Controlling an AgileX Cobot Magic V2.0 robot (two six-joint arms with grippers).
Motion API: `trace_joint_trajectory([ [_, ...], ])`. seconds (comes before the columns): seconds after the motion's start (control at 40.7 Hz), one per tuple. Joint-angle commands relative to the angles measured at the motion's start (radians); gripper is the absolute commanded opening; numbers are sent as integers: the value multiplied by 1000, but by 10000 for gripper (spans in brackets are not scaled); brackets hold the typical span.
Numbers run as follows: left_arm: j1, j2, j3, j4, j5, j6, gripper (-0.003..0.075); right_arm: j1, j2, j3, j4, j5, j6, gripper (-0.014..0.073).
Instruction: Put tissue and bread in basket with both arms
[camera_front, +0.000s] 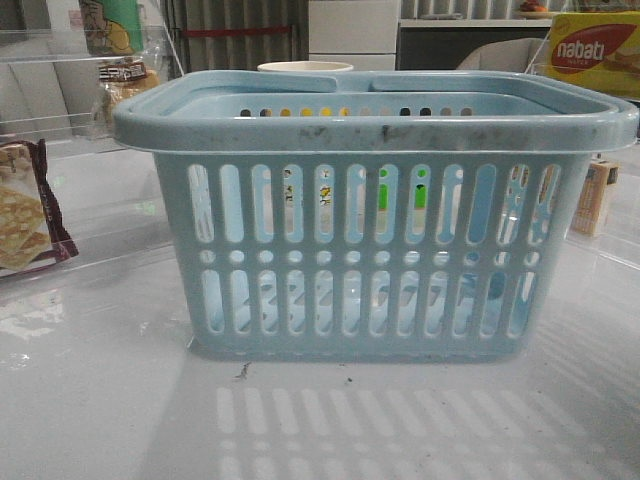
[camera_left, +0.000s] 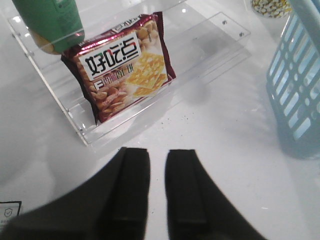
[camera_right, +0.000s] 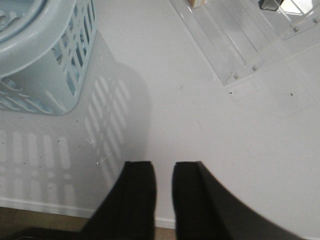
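Note:
The light-blue slotted basket (camera_front: 375, 250) stands in the middle of the table and fills the front view; it also shows in the left wrist view (camera_left: 300, 90) and the right wrist view (camera_right: 35, 45). The bread (camera_front: 125, 88), in a clear wrapper with a dark label band, sits on the clear shelf at the back left. I cannot make out the tissue. My left gripper (camera_left: 157, 152) hangs over bare table, near the cracker packet, jaws nearly together and empty. My right gripper (camera_right: 164, 165) is by the table's front edge, right of the basket, jaws nearly together and empty.
A maroon-edged cracker packet (camera_left: 125, 65) and a green pack (camera_left: 50, 22) lie on the left clear acrylic shelf (camera_left: 210, 50). Another acrylic shelf (camera_right: 235, 45) stands at the right, with a small dark object (camera_right: 270, 5) on it. A yellow Nabati box (camera_front: 595, 50) is at the back right.

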Motion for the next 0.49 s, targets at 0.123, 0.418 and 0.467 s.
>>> trace_joint_trajectory([
  [0.123,-95,54,-28,-65,-112,61,494,-5,80,-27,-12,-101,-5,520],
  [0.418,-317,54,-28,17,-114,62,488,-147,266,-175,-16,-124,7,518],
  [0.467,-328,54,-28,17,-114,62,488,-165,306,-214,-16,-127,7,518],
])
